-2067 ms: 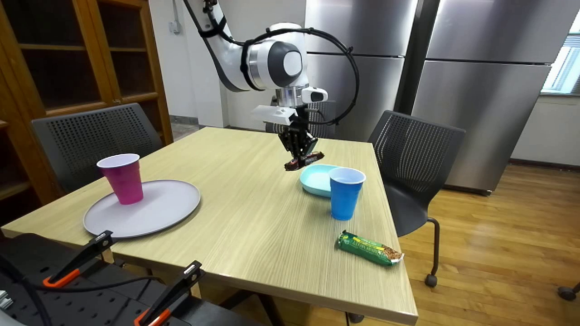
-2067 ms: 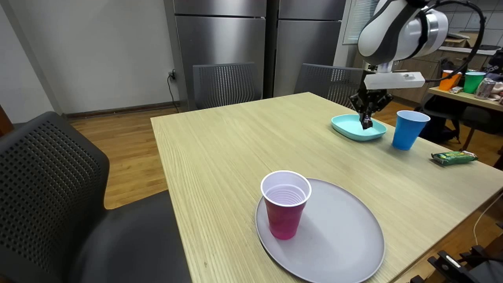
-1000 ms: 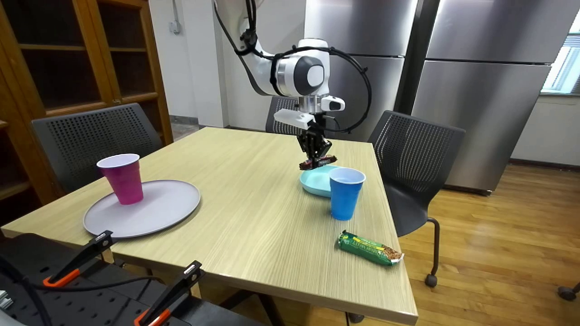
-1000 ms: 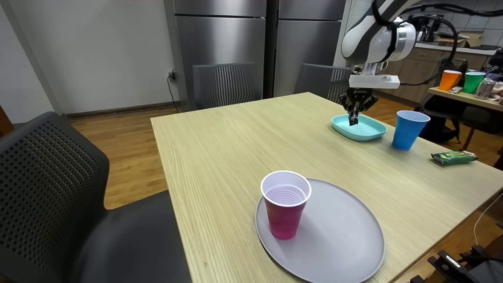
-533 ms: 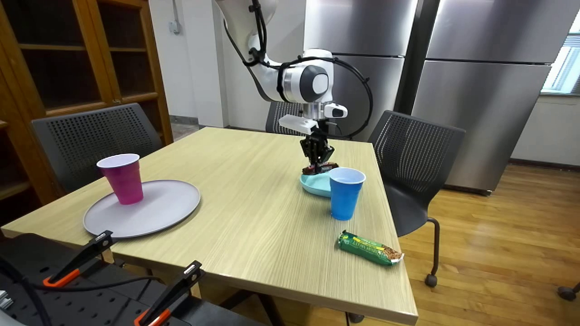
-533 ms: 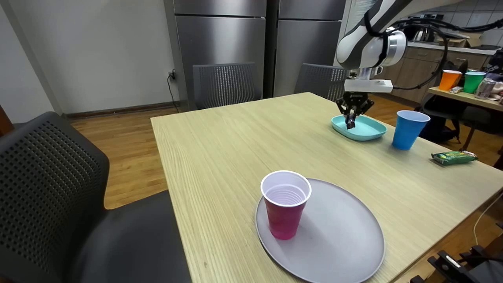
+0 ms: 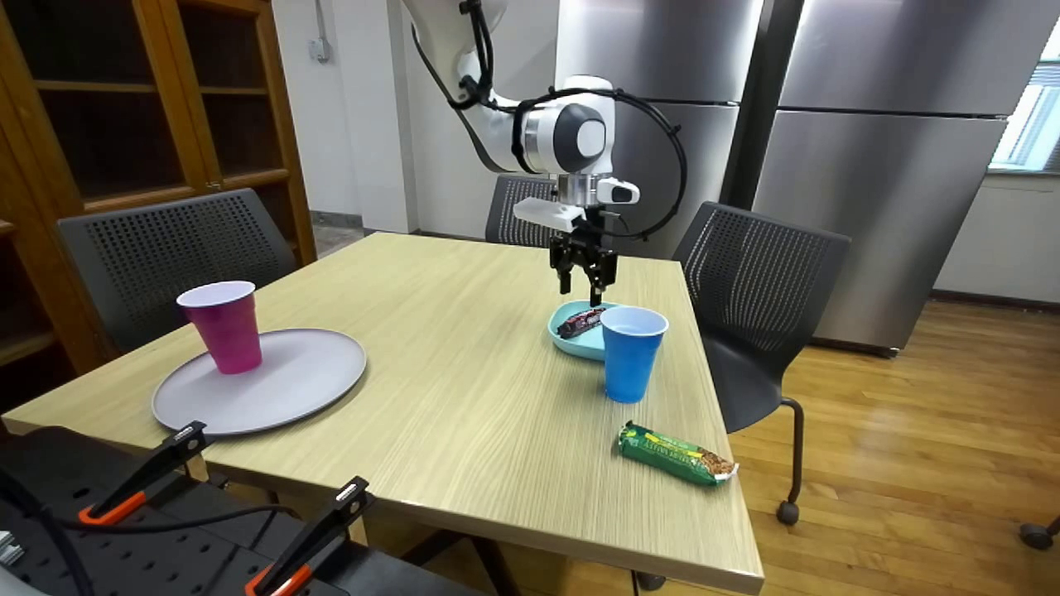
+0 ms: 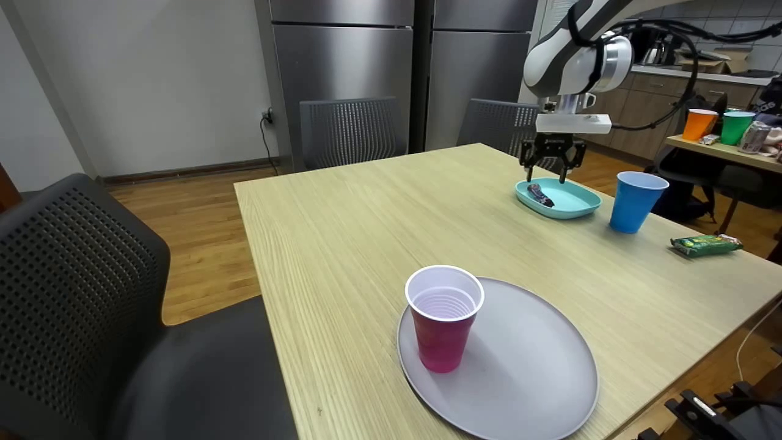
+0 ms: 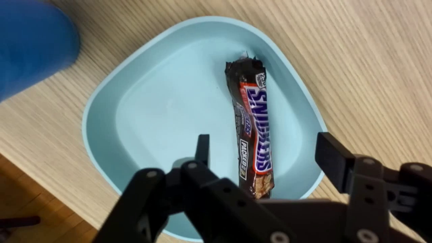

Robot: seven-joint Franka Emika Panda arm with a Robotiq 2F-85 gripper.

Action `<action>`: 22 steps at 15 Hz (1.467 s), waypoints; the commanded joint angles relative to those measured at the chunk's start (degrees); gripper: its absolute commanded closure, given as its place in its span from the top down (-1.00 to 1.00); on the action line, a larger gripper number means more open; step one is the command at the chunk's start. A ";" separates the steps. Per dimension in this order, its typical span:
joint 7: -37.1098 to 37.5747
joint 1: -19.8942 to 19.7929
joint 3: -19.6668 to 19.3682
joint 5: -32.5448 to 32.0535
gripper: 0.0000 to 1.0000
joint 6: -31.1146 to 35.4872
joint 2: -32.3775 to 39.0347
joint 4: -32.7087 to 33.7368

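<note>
Checking the wrist view, I note the tool (image 9: 265, 152) spread wide and empty, the Snickers bar (image 9: 252, 125) it gripped moments ago now lying in the blue dish (image 9: 168, 101), right of frame centre, so release looks complete.

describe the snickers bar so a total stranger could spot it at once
On the light wooden table, find the turquoise dish beside the blue cup. The Snickers bar lies inside it, below the open pincer. Unlike the green-wrapped bar lying directly on the table, this one is dark brown and lettered SNICKERS.
</note>
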 commanded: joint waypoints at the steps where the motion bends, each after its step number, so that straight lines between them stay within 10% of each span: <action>1: -0.11 -0.93 0.62 0.01 1.00 -3.98 -4.37 -2.23; 22: -2.77 -4.04 -2.07 -1.68 1.00 -2.17 -21.52 -24.71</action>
